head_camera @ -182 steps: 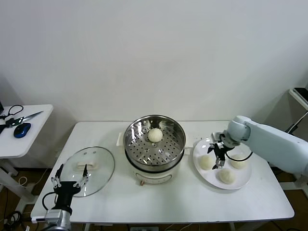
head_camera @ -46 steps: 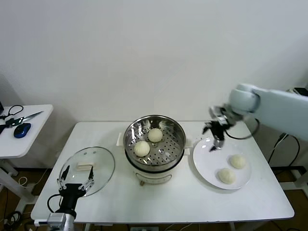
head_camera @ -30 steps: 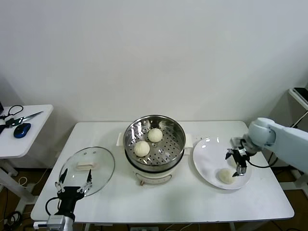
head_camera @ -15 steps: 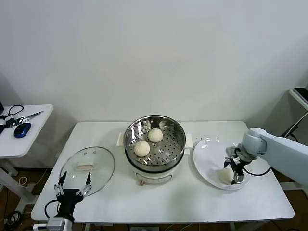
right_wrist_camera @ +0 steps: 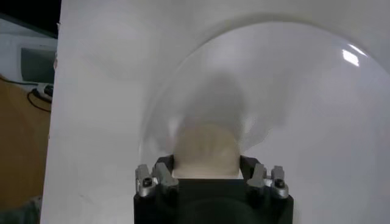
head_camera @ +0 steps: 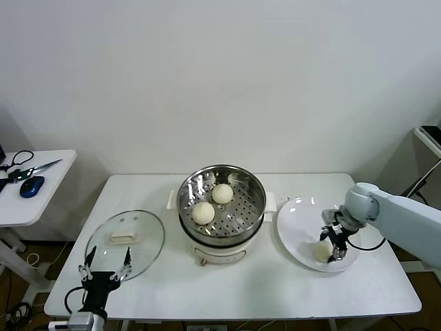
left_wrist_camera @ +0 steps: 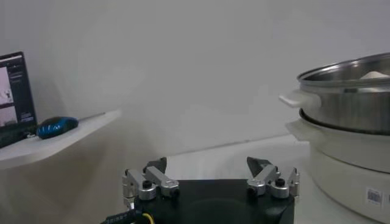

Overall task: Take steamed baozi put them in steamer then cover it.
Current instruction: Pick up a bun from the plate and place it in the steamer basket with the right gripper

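Observation:
The steamer [head_camera: 222, 238] stands mid-table with two steamed baozi [head_camera: 222, 194] [head_camera: 203, 212] on its perforated tray. To its right, a third baozi [head_camera: 320, 252] rests on the white plate [head_camera: 295, 222]. My right gripper [head_camera: 333, 243] is down on it, fingers closing on both its sides. The right wrist view shows this baozi [right_wrist_camera: 206, 146] filling the gap of the right gripper [right_wrist_camera: 206, 160]. The cover [head_camera: 127, 243], a glass lid, lies flat on the table left of the steamer. My left gripper [head_camera: 103, 274] hangs open by the table's front edge, just below the lid.
A side table [head_camera: 48, 200] at the far left carries scissors [head_camera: 31, 167] and a blue mouse [head_camera: 31, 186]. The left wrist view shows the steamer's steel wall [left_wrist_camera: 347, 85] close by and the mouse [left_wrist_camera: 56, 126] farther off.
My right gripper has shifted a little across the plate onto the front baozi and is closing on it. The left arm has sunk slightly and stays open.

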`<state>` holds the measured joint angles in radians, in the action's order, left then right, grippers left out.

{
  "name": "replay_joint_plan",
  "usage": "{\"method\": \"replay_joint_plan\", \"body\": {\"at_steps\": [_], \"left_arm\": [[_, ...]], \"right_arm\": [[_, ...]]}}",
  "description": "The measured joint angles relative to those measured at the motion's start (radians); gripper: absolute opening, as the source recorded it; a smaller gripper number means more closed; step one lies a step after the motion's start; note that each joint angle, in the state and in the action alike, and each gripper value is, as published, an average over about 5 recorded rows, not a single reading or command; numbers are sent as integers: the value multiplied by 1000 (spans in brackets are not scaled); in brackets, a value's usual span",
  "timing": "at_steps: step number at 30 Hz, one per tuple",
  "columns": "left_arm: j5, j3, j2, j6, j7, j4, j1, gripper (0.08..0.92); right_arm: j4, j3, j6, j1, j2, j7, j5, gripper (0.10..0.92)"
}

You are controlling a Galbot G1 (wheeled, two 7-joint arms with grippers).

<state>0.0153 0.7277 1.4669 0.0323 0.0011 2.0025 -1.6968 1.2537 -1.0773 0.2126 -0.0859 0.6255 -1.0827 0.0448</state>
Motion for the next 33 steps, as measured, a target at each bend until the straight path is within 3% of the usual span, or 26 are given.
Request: {"method": "replay_joint_plan", "body": {"at_steps": [8,15,25,33], "left_arm": [[0,0,1,2,0,5,-8,823],[1,-1,0,3,0,8,-15,823],[1,-2,0,5,0,9,-22,823],[-3,1,-3,7,0,13,-26,823]], "right_arm": [[13,-61,-56,-100,2,-18,21,667],[36,-205,-229,-331,55,-50,11,662],[70,-317,-533,-636,229,-79,-40,665],[83,-303,-662,-690,408,-97,-97,670]]}}
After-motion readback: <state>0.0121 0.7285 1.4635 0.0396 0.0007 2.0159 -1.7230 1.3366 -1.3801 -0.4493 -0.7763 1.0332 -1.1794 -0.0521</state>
